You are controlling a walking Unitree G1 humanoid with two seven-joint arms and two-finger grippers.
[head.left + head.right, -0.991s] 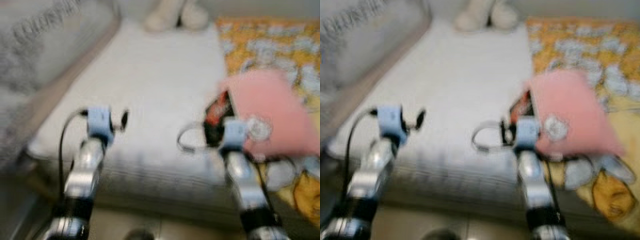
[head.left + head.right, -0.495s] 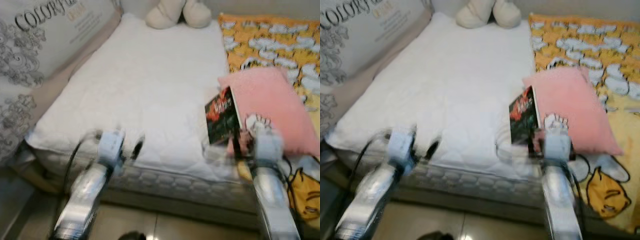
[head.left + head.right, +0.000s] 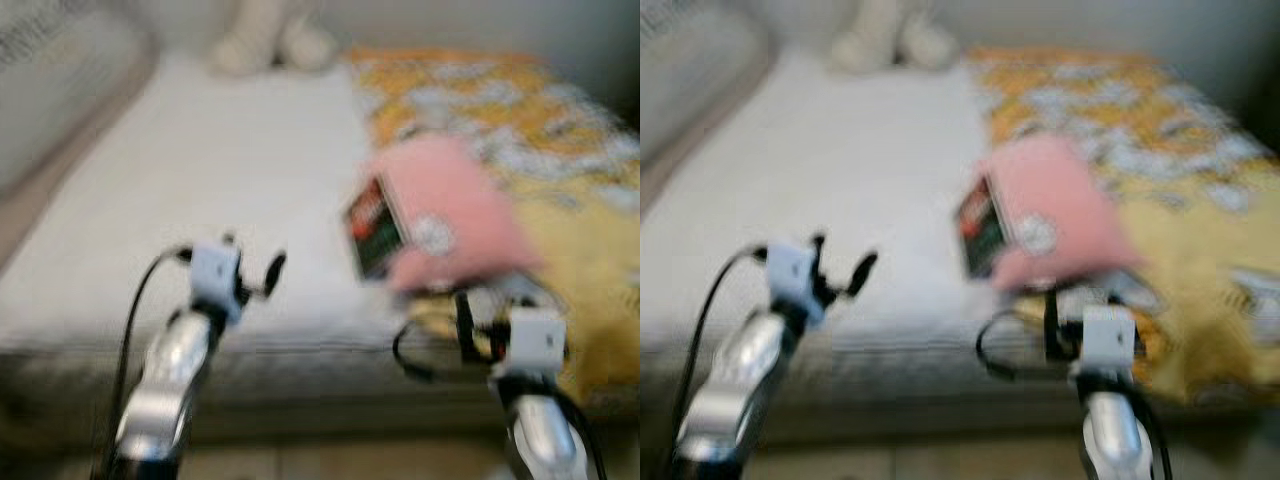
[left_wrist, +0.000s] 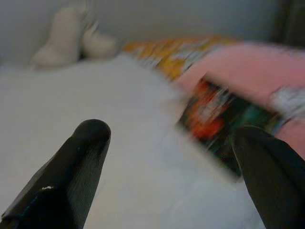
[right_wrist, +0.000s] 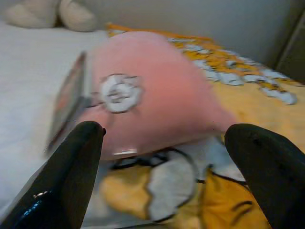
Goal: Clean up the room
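One pink pillow [image 3: 440, 210], one book [image 3: 373, 228] on the bed [image 3: 200, 170] — left tool [image 4: 171, 157] and right tool [image 5: 162, 157] both spread apart.

A white bed [image 3: 200, 190] carries a pink pillow [image 3: 440, 210], book [image 3: 375, 228] and yellow blanket [image 3: 560, 180]

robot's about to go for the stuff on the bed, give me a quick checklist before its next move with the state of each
1. Left gripper fingers open and holding nothing: ok.
2. Right gripper fingers open and holding nothing: ok.
3. Pink pillow lined up ahead of the right gripper: ok.
4. Book reachable, propped against the pillow's left side on the white mattress: ok.
5. Head views sharp enough to judge the approach: not ok, both are blurred.
6. Whether the pillow lies partly on the yellow blanket: yes, it does.
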